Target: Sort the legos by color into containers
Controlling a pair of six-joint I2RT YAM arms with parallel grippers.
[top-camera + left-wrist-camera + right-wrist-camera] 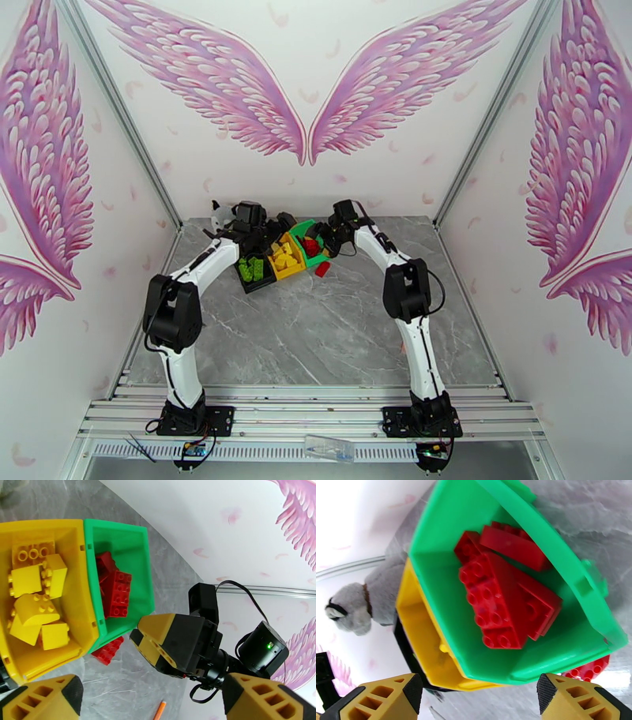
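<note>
Red legos (505, 602) lie in the green bin (430, 559); another red lego (107, 651) lies just beside it. Right pincer (480, 693) and left pincer (153, 691) gape empty near it.

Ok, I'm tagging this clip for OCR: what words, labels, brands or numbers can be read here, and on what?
No text can be read.
The green bin, yellow bin, red bricks and yellow bricks show no lettering.
Clear packet at the near edge: bluish marks, too small to read.

Red legos (501, 602) lie in the green bin (434, 559), one brick (107, 650) outside.
</note>
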